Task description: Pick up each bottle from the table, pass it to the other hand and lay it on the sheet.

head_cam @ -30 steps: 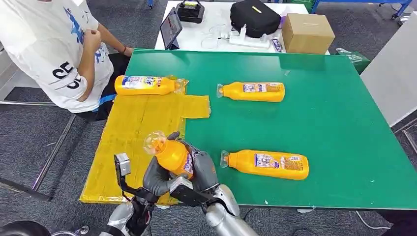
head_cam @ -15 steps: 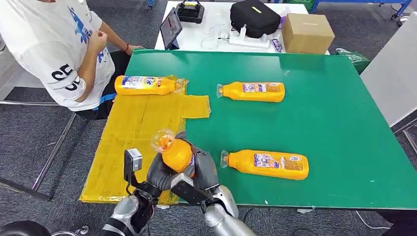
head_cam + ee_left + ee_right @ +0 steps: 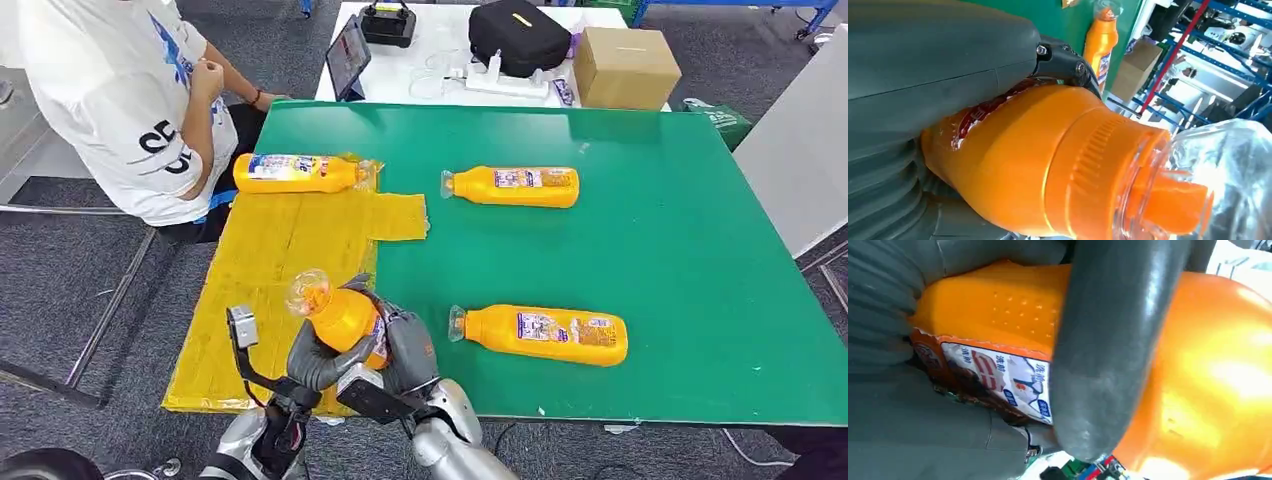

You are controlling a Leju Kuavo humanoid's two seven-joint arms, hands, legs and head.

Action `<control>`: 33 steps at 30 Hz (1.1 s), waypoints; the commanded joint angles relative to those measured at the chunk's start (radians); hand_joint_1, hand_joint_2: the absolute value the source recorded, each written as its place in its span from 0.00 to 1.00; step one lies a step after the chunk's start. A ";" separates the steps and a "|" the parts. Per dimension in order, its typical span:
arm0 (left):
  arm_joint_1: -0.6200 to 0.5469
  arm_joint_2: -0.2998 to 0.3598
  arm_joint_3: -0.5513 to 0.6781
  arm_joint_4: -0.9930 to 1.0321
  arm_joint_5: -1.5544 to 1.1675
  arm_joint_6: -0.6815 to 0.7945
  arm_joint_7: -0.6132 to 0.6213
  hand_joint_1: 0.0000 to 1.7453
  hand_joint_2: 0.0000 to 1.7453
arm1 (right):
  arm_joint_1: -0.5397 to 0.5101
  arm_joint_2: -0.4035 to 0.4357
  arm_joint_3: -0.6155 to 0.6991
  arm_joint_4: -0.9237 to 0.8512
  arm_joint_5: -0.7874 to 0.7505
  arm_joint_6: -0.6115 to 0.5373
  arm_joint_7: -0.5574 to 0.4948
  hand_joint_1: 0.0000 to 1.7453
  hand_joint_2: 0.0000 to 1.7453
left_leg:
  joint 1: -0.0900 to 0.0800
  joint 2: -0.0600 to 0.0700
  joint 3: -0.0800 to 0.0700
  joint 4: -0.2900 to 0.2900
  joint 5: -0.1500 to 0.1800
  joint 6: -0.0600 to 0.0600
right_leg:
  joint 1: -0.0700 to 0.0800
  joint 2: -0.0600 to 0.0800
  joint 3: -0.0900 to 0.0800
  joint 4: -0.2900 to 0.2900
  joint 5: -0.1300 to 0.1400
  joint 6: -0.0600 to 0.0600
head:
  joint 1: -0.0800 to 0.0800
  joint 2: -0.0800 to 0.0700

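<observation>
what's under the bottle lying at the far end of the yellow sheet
The bottle lies on the yellow sheet, which covers the green table there. The sheet directly beneath the bottle is hidden.

A person in a white printed T-shirt [image 3: 110,95] sat at the far left corner of the green desk [image 3: 680,260], one fist drawn up to the chest. Behind the desk sat a white table [image 3: 440,75] carrying a black bag [image 3: 518,35], a cardboard box [image 3: 625,65], a tablet [image 3: 348,55] propped at its left edge and a black device [image 3: 388,22]. Grey carpet [image 3: 60,290] covered the floor.
</observation>
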 commanded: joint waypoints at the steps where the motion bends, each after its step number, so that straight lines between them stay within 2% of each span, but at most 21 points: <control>1: -0.016 -0.004 -0.068 -0.020 -0.005 -0.017 -0.002 1.00 1.00 | -0.032 0.006 0.034 0.100 0.020 -0.011 0.040 0.00 0.00 | 0.001 0.000 0.004 0.000 -0.002 -0.001 | 0.002 -0.002 0.004 0.000 -0.002 -0.002 | 0.000 0.000; 3: -0.014 -0.006 -0.064 -0.025 -0.011 -0.008 -0.003 1.00 1.00 | -0.027 0.004 0.032 0.084 0.029 -0.029 0.047 0.00 0.00 | 0.000 0.000 0.002 0.000 -0.001 0.000 | 0.001 -0.001 0.002 0.000 -0.001 -0.001 | 0.000 0.000; 8: 0.007 -0.023 -0.002 -0.103 -0.097 0.108 -0.036 1.00 1.00 | 0.003 -0.060 0.010 -0.142 0.057 -0.022 0.105 0.00 0.00 | 0.001 -0.001 0.000 0.001 -0.001 -0.001 | 0.001 -0.002 0.002 0.000 -0.001 -0.001 | 0.001 0.000; 11: 0.007 -0.025 0.002 -0.111 -0.101 0.110 -0.031 1.00 1.00 | 0.010 -0.069 0.008 -0.171 0.064 -0.006 0.119 0.00 0.00 | 0.001 -0.001 0.001 0.001 -0.001 0.000 | 0.001 -0.003 0.002 0.000 -0.001 -0.001 | 0.000 0.000; 16: 0.020 -0.038 0.042 -0.142 -0.171 0.199 -0.061 1.00 1.00 | 0.061 -0.098 -0.028 -0.306 0.066 -0.012 0.129 0.00 0.00 | 0.001 -0.001 0.003 0.000 -0.002 -0.001 | 0.001 -0.003 0.004 -0.001 -0.002 -0.001 | 0.000 0.000; 18: 0.018 -0.040 0.056 -0.144 -0.169 0.213 -0.057 1.00 1.00 | 0.084 -0.108 -0.038 -0.363 0.044 0.006 0.124 0.00 0.00 | 0.001 -0.002 0.000 0.000 -0.001 0.000 | 0.001 -0.003 0.002 0.000 -0.001 -0.001 | 0.000 0.000; 20: 0.014 -0.048 0.085 -0.140 -0.208 0.290 -0.079 1.00 1.00 | 0.118 -0.116 -0.051 -0.442 0.012 -0.006 0.084 0.00 0.00 | 0.001 -0.002 0.001 0.000 -0.001 -0.001 | 0.001 -0.003 0.003 -0.001 -0.002 -0.001 | 0.000 0.000; 25: 0.002 -0.057 0.115 -0.132 -0.222 0.325 -0.089 1.00 1.00 | 0.162 -0.129 -0.047 -0.560 0.015 -0.019 0.086 0.00 0.00 | 0.000 -0.002 -0.001 0.000 0.000 0.000 | 0.000 -0.001 0.000 0.000 0.000 -0.001 | 0.001 0.000; 27: -0.008 -0.066 0.129 -0.122 -0.245 0.370 -0.099 1.00 1.00 | 0.174 -0.125 -0.049 -0.597 0.011 -0.056 0.062 0.00 0.00 | 0.001 0.002 0.003 0.000 -0.003 -0.001 | 0.001 0.001 0.004 0.000 -0.002 -0.002 | 0.000 0.000; 28: -0.022 -0.075 0.149 -0.109 -0.276 0.427 -0.116 1.00 1.00 | 0.188 -0.119 -0.053 -0.636 0.013 -0.083 0.051 0.00 0.00 | 0.001 0.002 0.000 0.000 -0.002 -0.002 | 0.001 0.001 0.000 0.000 0.000 -0.001 | 0.000 0.000; 31: -0.060 -0.092 0.192 -0.076 -0.327 0.528 -0.156 1.00 1.00 | 0.223 -0.099 -0.085 -0.706 0.043 -0.083 0.042 0.00 0.00 | 0.001 -0.003 -0.002 0.000 0.000 -0.002 | 0.001 -0.003 -0.002 0.000 -0.001 -0.001 | 0.001 0.000; 32: -0.069 -0.089 0.196 -0.074 -0.327 0.527 -0.156 1.00 1.00 | 0.223 -0.100 -0.083 -0.708 0.043 -0.083 0.044 0.00 0.00 | 0.003 -0.004 0.002 0.002 -0.003 -0.002 | 0.003 -0.006 0.004 0.000 -0.004 -0.003 | 0.000 0.000; 33: -0.080 -0.095 0.213 -0.071 -0.344 0.569 -0.167 1.00 1.00 | 0.223 -0.097 -0.086 -0.705 0.044 -0.083 0.050 0.00 0.00 | 0.001 -0.001 -0.001 0.000 -0.001 -0.002 | 0.001 -0.001 0.000 0.000 -0.001 -0.001 | 0.000 0.000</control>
